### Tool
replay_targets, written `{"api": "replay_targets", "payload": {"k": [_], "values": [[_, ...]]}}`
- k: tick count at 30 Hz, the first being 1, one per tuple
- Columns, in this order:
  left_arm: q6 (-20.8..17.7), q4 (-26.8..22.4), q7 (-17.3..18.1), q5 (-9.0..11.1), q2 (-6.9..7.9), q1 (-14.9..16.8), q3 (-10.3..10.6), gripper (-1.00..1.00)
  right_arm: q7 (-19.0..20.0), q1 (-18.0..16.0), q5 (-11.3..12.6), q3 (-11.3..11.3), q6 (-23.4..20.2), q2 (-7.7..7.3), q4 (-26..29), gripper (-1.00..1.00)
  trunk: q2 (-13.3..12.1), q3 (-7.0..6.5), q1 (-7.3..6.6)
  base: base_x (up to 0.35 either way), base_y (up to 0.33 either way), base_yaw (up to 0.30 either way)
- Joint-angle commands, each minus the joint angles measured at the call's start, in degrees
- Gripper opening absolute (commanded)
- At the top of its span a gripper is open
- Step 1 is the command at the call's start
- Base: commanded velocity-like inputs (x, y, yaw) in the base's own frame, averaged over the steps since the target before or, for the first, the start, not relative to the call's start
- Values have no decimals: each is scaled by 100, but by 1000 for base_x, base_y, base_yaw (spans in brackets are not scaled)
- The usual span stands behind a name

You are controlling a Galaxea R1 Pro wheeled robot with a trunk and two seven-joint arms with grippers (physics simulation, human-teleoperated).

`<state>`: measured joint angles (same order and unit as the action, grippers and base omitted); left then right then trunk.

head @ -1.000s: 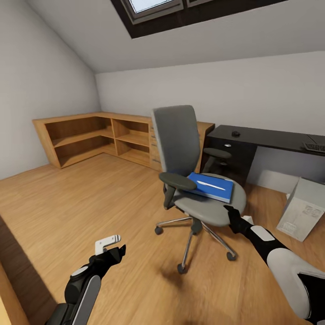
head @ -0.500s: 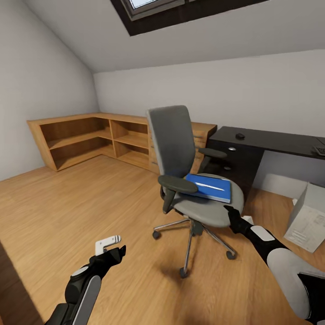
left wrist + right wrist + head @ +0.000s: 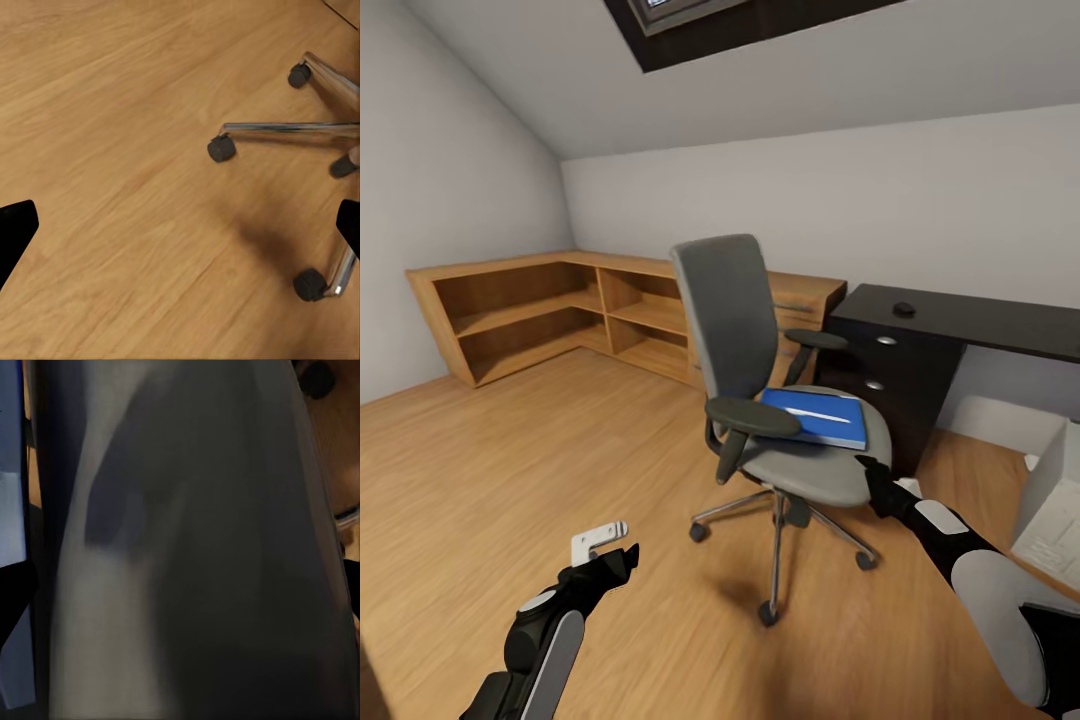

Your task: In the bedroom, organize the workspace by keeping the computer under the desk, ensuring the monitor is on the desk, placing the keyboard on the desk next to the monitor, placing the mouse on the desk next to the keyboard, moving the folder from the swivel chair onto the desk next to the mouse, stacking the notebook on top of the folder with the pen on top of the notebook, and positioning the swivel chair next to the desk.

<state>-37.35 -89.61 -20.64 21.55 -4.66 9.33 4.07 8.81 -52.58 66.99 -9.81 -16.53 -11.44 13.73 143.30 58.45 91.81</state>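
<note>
Head view puts your right gripper (image 3: pixel 872 478) at the near edge of the swivel chair (image 3: pixel 780 400) seat; you cannot tell whether its jaws are parted or closed. Just beyond it the blue folder (image 3: pixel 815 416) lies flat on the seat, with a white pen (image 3: pixel 822 413) on top, its long axis running along the folder toward the black desk (image 3: pixel 960 325). Your left gripper (image 3: pixel 605 548) hangs released over bare wood floor (image 3: pixel 510 470), well apart from the chair. Left wrist view shows the chair's chrome legs and casters (image 3: pixel 221 148) ahead. No writing is legible.
</note>
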Motion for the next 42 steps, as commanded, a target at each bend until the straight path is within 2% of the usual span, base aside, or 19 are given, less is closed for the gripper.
{"api": "replay_targets", "payload": {"k": [1,7,11,22,42], "values": [[-12,-5,-54,60,0,2,6,100,19,-7,69,-47,-34,6,7,100,2,5,2,284,0,0],[-27,58,-58,60,-6,1,55,100,11,-7,69,-39,-29,26,7,100,2,-11,2,121,-6,61],[-27,73,-62,60,-2,3,121,100,7,-7,69,-39,-26,28,7,100,2,-38,2,-135,-110,163],[-19,75,-57,43,-3,1,129,100,7,-7,69,-39,-25,41,6,100,2,-115,2,-107,-83,174],[-10,75,-63,50,-8,0,134,100,0,-7,35,-32,-18,156,5,100,2,-149,2,0,0,261]]}}
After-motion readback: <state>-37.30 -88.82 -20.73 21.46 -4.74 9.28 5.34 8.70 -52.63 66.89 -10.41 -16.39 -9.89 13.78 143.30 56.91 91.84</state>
